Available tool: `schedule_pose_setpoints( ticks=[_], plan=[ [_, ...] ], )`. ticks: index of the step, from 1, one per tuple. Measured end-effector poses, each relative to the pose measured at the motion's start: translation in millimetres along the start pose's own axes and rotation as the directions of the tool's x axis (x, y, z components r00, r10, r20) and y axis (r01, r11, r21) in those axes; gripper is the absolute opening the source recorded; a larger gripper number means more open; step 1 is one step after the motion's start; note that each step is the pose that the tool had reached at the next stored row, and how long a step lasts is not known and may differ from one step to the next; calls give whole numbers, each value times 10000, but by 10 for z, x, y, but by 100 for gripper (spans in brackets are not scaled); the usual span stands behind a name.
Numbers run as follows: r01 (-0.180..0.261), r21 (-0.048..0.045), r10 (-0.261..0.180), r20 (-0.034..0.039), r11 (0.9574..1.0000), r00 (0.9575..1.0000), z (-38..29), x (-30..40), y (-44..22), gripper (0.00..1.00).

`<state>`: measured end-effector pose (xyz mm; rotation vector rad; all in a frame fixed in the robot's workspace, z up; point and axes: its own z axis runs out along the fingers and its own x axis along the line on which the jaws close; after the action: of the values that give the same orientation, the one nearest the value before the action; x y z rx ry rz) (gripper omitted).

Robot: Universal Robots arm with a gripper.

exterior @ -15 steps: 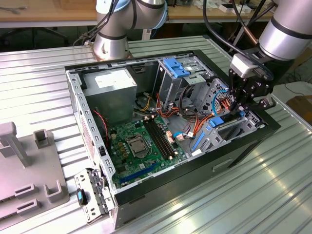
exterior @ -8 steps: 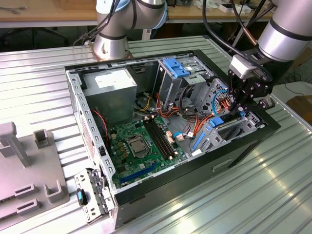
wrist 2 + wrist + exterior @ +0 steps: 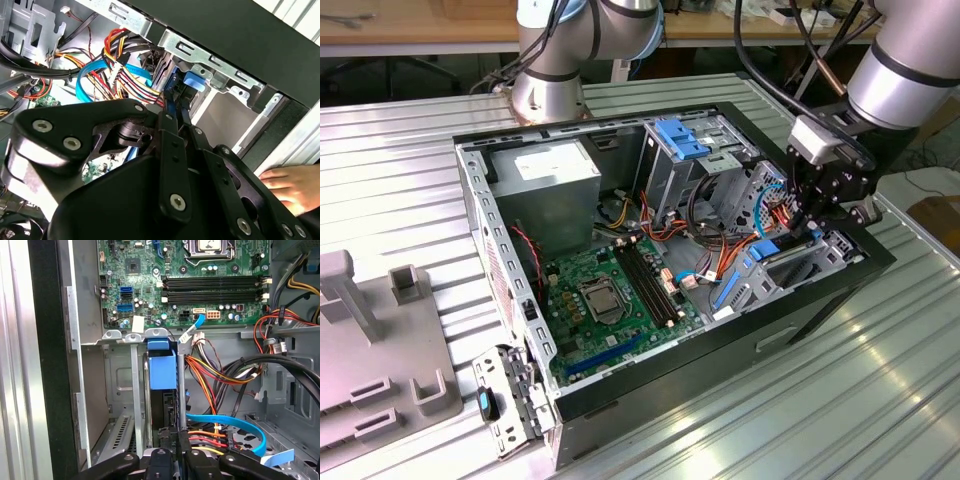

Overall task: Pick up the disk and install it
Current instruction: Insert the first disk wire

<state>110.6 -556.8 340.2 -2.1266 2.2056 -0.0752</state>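
End effector (image 3: 809,222): lowered into the open computer case (image 3: 800,310) at its front corner; closed on the disk, fingers (image 3: 172,150) pinched on its edge
Disk (image 3: 162,371): standing on edge in a grey bay of the case, blue carrier tab uppermost, just beside the motherboard (image 3: 200,285)
Cables (image 3: 220,372): orange, red and blue, bundled just beside the disk
Hand (image 3: 292,185): a person's, resting on the desk near the case
Desk (image 3: 880,400): ribbed metal, under the case

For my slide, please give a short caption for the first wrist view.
Gripper at the disk, standing on edge in the drive bay of the open computer case, motherboard beyond.
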Motion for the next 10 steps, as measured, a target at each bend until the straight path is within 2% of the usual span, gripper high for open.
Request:
schedule_pose_setpoints(
  ticks=[3, 4, 5, 9, 10],
  plan=[
    [0, 0, 0, 3, 10000, 10000, 4, 0, 0, 17],
    [-2, 1, 2, 25, 10000, 10000, 12, 0, 1, 17],
    [-1, 1, 1, 15, 10000, 10000, -17, -1, -2, 24],
    [-1, 1, 1, 18, 10000, 10000, -161, -4, -14, 24],
    [-2, 1, 2, 20, 10000, 10000, -161, -4, -14, 24]
  ],
)
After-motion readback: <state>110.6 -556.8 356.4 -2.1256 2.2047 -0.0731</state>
